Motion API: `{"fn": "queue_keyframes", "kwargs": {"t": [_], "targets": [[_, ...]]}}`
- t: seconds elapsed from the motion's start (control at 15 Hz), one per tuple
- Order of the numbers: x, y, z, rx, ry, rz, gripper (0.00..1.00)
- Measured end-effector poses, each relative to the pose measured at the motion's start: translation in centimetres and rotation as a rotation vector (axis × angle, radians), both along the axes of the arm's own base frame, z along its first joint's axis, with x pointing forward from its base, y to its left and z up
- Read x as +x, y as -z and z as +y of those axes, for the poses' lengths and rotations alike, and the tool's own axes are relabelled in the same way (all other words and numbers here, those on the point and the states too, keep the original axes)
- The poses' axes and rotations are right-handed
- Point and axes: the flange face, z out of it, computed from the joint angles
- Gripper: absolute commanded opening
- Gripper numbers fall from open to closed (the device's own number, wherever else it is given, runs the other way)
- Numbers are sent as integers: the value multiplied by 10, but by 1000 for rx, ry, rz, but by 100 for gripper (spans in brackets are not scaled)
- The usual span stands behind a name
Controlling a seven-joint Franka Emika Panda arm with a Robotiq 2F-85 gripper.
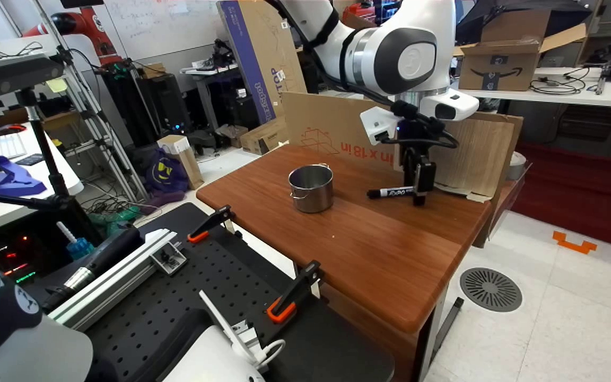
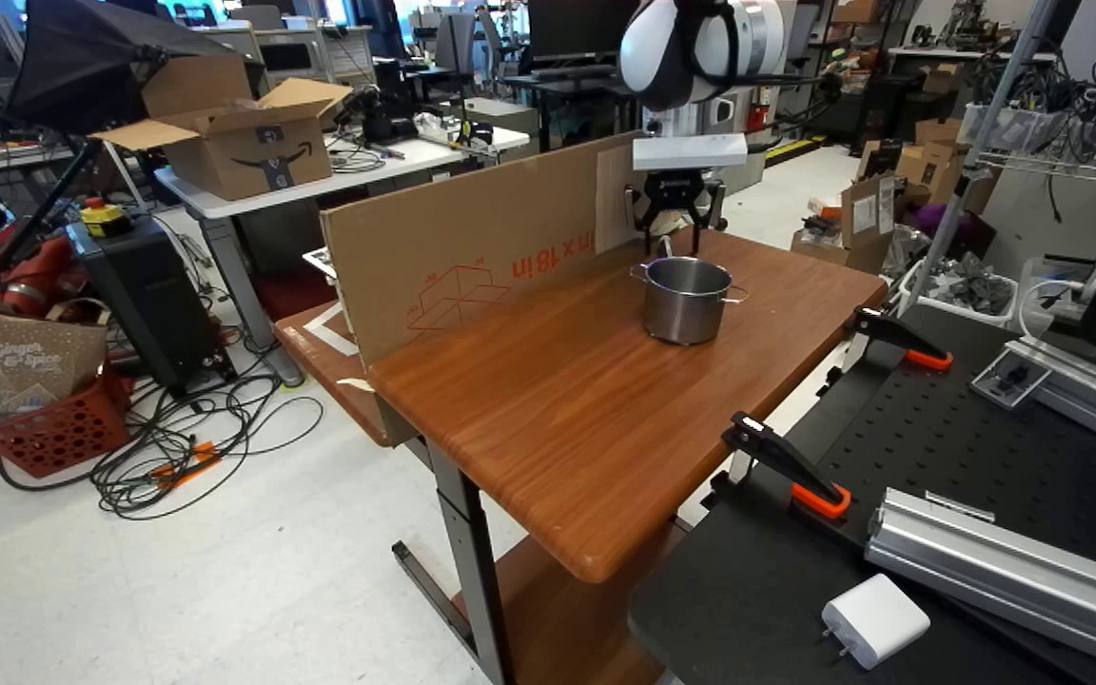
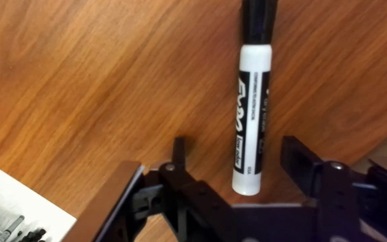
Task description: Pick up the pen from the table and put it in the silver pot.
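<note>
The pen [image 1: 390,192], a black-capped marker with a white and black barrel, lies on the reddish-brown table [image 1: 358,254]. In the wrist view the pen [image 3: 253,117] runs lengthwise, its white end between my fingers and its black cap away from me. My gripper [image 1: 420,195] points down at the pen's white end. The gripper [image 3: 232,143] is open, with a gap on each side of the pen. The silver pot [image 1: 316,195] stands upright on the table, apart from the pen. In an exterior view the pot [image 2: 683,314] stands before the gripper [image 2: 672,243] and mostly hides the pen.
A cardboard sheet [image 1: 340,124] stands upright along the table's edge, close behind my gripper; it also shows in an exterior view [image 2: 500,262]. A black perforated bench [image 1: 220,281] with orange-tipped clamps [image 1: 295,294] adjoins the table's opposite side.
</note>
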Motion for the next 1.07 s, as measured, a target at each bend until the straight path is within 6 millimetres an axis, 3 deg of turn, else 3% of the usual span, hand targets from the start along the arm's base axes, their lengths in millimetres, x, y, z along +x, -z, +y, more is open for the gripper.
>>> {"fn": "queue_keyframes", "kwargs": {"t": [0.33,0.4,0.47,1.07], "targets": [[7,-4,0,-4,-20,-13,5],[7,-4,-1,-5,-24,-13,1],[7,-5,-1,-6,-29,-14,5],[1,-8,5,-10,-112,-38,5]]}}
